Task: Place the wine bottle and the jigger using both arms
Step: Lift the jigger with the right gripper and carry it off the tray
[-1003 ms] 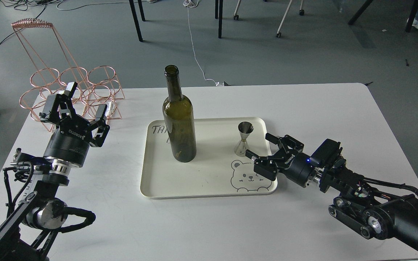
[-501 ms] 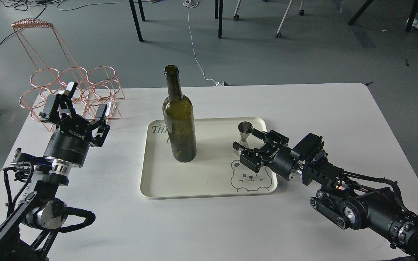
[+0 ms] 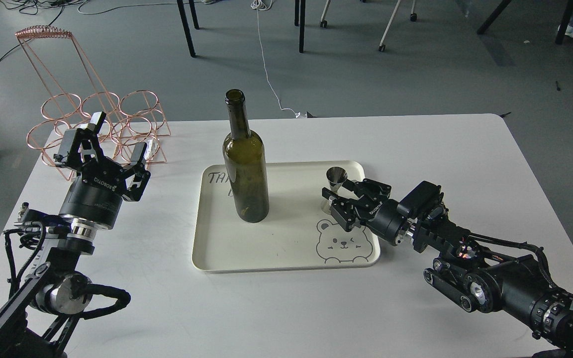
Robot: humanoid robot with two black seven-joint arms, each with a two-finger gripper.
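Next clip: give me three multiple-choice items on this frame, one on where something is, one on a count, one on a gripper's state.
1. Where does the wine bottle stand?
A. on the cream tray
B. in the copper wire rack
C. on the floor

2. How many things stand on the tray?
A. one
B. two
C. four

3. How is the left gripper?
A. shut on the bottle
B. shut on the jigger
C. open, holding nothing

Answers: 1 A, the bottle's base sits on the tray's left half. 2 B, only the bottle and the jigger are on it. 3 C, its fingers are spread in front of the rack, far from the tray; the right gripper is the one at the jigger.
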